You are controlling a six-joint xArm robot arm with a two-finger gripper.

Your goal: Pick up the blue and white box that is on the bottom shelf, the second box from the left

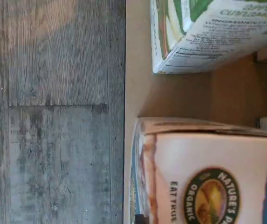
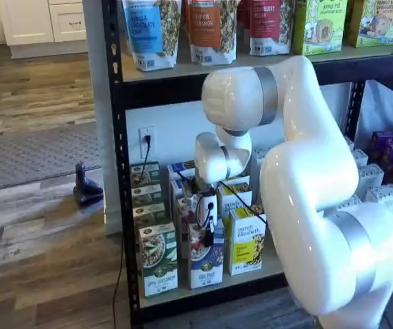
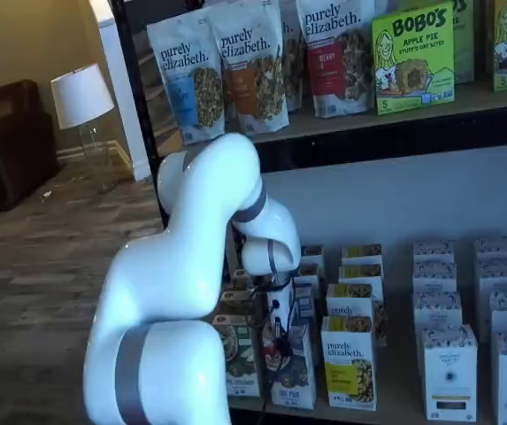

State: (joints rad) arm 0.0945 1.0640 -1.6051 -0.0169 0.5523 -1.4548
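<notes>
The blue and white box (image 2: 206,266) stands at the front of the bottom shelf (image 2: 254,278), between a green-and-white carton (image 2: 158,264) and a yellow carton (image 2: 246,243). It also shows in a shelf view (image 3: 290,379). My gripper (image 2: 209,232) is down at the box, black fingers low near the deck; it also shows in a shelf view (image 3: 276,335). No gap between the fingers shows, and whether they grip the box I cannot tell. The wrist view shows the box's white top (image 1: 208,163) close up, with the green-and-white carton (image 1: 203,37) beside it on the pale deck (image 1: 138,93).
More cartons stand in rows behind the front ones, and white boxes (image 3: 449,372) fill the shelf's right part. Granola bags (image 2: 151,31) sit on the higher deck. A black upright (image 2: 117,171) frames the left side. Grey wood floor (image 1: 54,112) lies in front of the shelf.
</notes>
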